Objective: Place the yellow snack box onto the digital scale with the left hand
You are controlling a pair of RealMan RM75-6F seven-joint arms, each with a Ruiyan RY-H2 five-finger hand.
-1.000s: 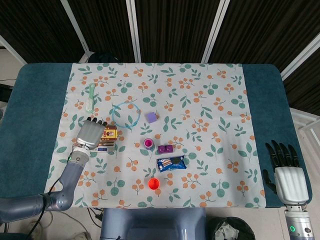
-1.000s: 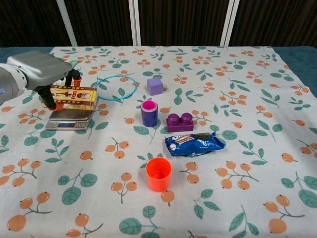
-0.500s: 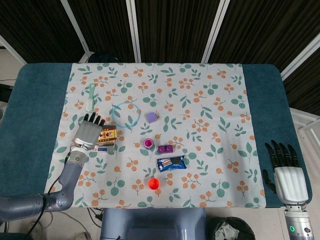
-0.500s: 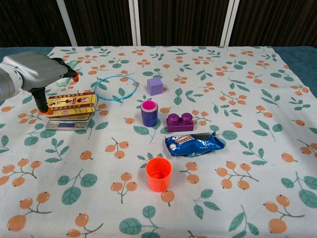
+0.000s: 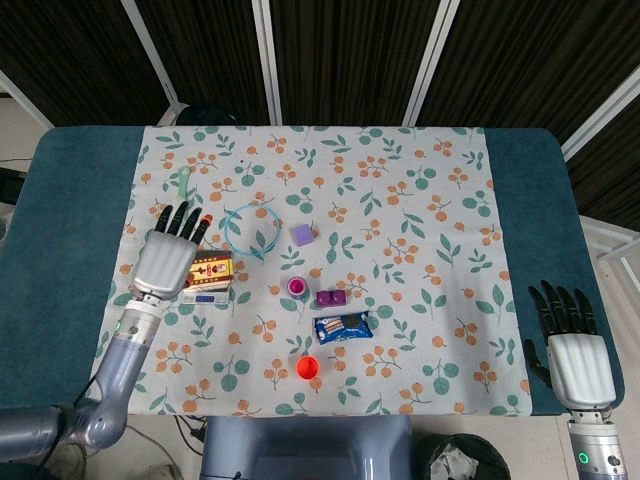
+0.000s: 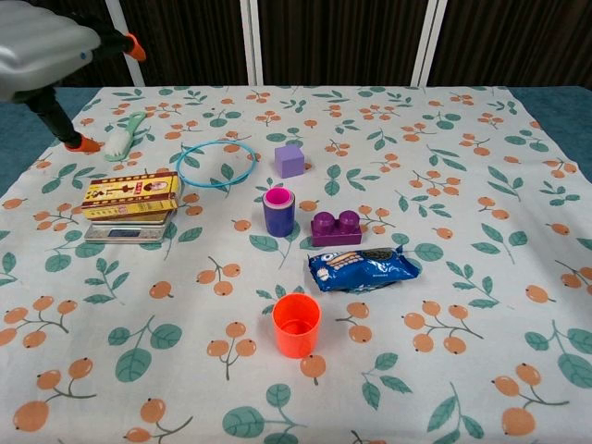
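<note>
Risk: the yellow snack box (image 6: pixel 130 195) lies flat on the digital scale (image 6: pixel 128 228) at left of the chest view and overhangs the platform; it looks settled, but a low sweep of the arm could, in my judgement, knock it off or drag the scale.

Left hand (image 5: pixel 170 257): raised at upper left of the chest view, fingers (image 6: pixel 131 47) spread apart, holding nothing and clear of the box. In the head view it sits just left of the box.

Right hand (image 5: pixel 570 340): at the lower right table (image 5: pixel 520 190) edge, fingers apart, empty, well apart from everything.
</note>
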